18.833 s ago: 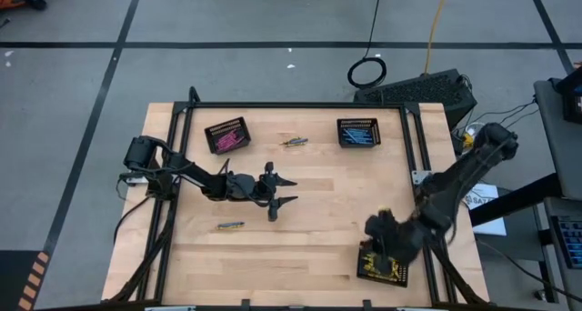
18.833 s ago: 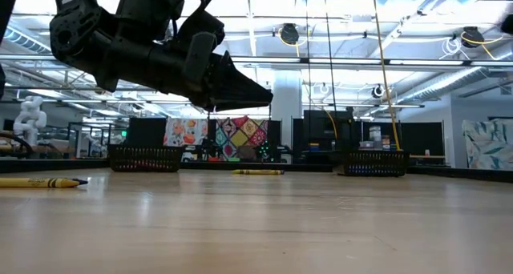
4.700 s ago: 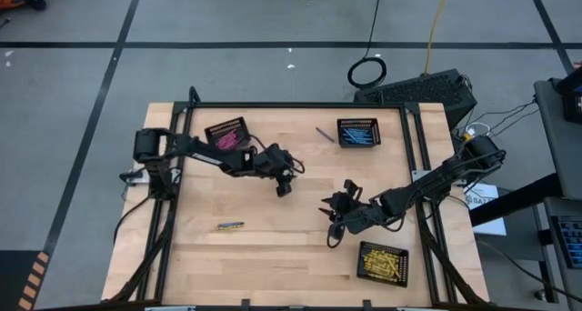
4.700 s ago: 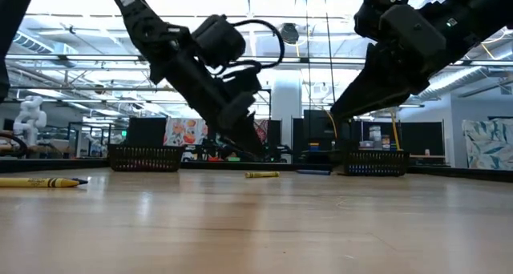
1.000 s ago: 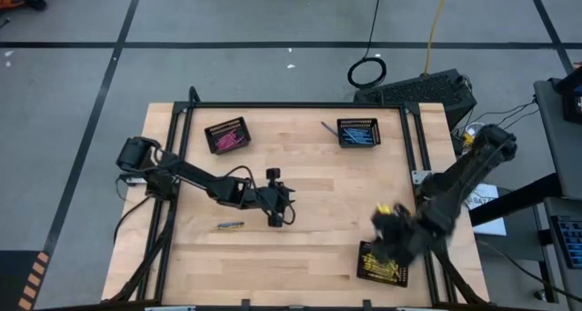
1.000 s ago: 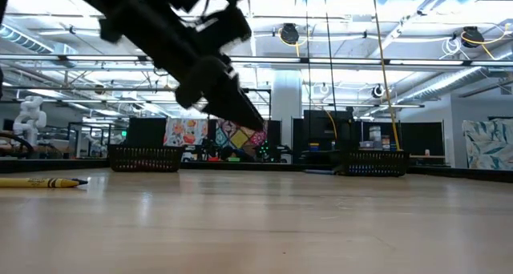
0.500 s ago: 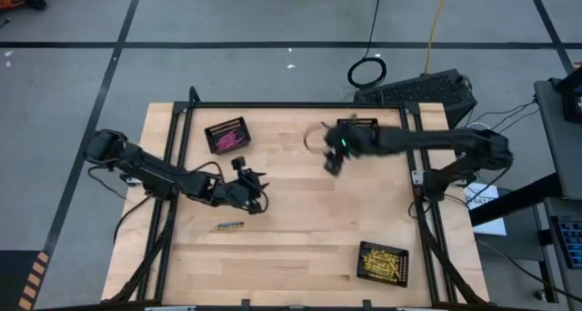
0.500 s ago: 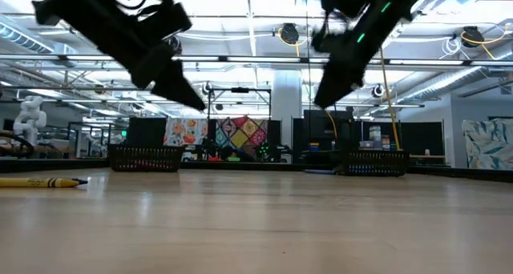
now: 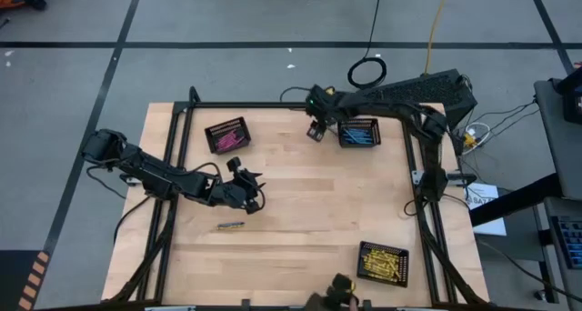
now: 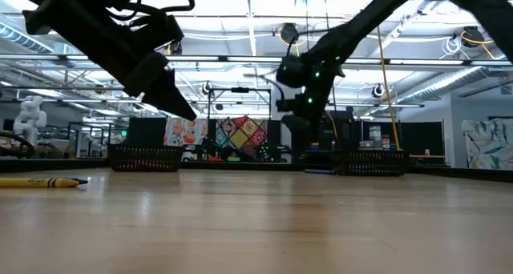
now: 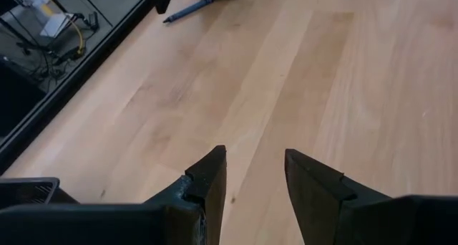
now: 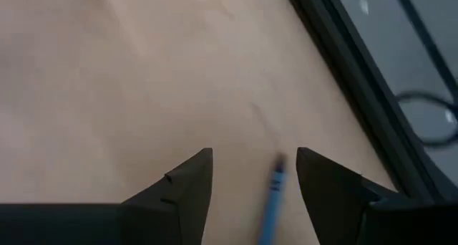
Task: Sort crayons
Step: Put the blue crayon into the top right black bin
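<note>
Crayons, thin short sticks, lie sorted by colour in three black mesh rectangular baskets on the pale wooden counter (image 9: 300, 211): pink ones in the basket (image 9: 226, 135) at the far left, blue ones in the basket (image 9: 358, 132) at the far right, yellow ones in the basket (image 9: 382, 263) at the near right corner. Two crayons are loose. A yellow crayon (image 9: 230, 225) lies flat on the near left part of the counter; in the low view (image 10: 42, 182) dark print runs along its wrapper, too small to read. A blue crayon (image 12: 272, 195) lies flat near the far edge, just beside the blue basket. The right claw (image 9: 316, 132) hangs directly over that blue crayon, fingers apart, nothing between them; in the right wrist view the crayon shows in the gap. The left claw (image 9: 250, 193) hovers above bare wood left of centre, well apart from the yellow crayon, fingers apart and empty (image 11: 254, 173). No brand or label is legible on the arms or baskets.
</note>
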